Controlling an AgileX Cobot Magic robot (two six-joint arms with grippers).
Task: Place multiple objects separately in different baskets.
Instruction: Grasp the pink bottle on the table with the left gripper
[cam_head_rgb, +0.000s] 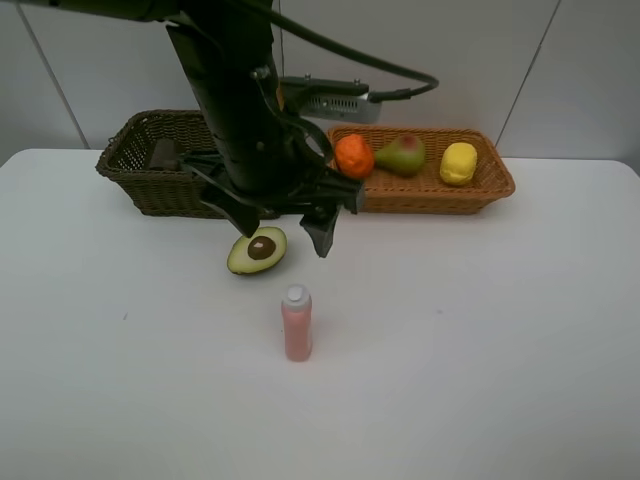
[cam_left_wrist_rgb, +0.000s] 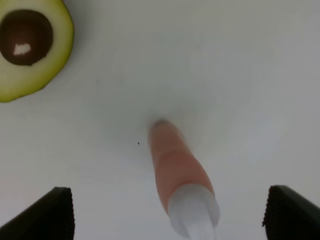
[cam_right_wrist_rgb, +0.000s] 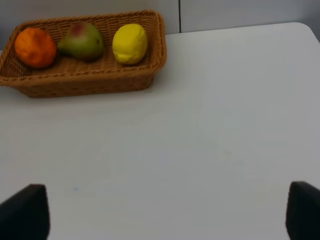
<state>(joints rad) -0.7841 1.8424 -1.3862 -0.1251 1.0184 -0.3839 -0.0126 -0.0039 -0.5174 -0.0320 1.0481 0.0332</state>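
3 fruits lie in the shallow orange-tan basket (cam_head_rgb: 430, 195) at the back right of the white table (cam_head_rgb: 520, 350): an orange (cam_head_rgb: 353, 156) at its left end, a red-green pear (cam_head_rgb: 401, 154) just beside it, and a yellow lemon (cam_head_rgb: 459, 163) a little apart toward the right end. Left of that basket stands the deeper dark basket (cam_head_rgb: 140, 180), holding at least 1 dark thing too shadowed to name. 2 of the task's things are out on the table: the avocado half (cam_head_rgb: 257, 250), lying cut face and pit up, and the small pink bottle (cam_head_rgb: 296, 323), upright with a white cap, near the avocado on its front side but not touching it. The left gripper (cam_head_rgb: 283, 230) hangs over the table just beside the avocado, its jaws spread wide and gripping nothing; its wrist view shows the bottle between the 2 fingertips and below them. The right gripper (cam_right_wrist_rgb: 163, 212) also has its jaws wide apart with nothing in them, over bare table well apart from the orange-tan basket.
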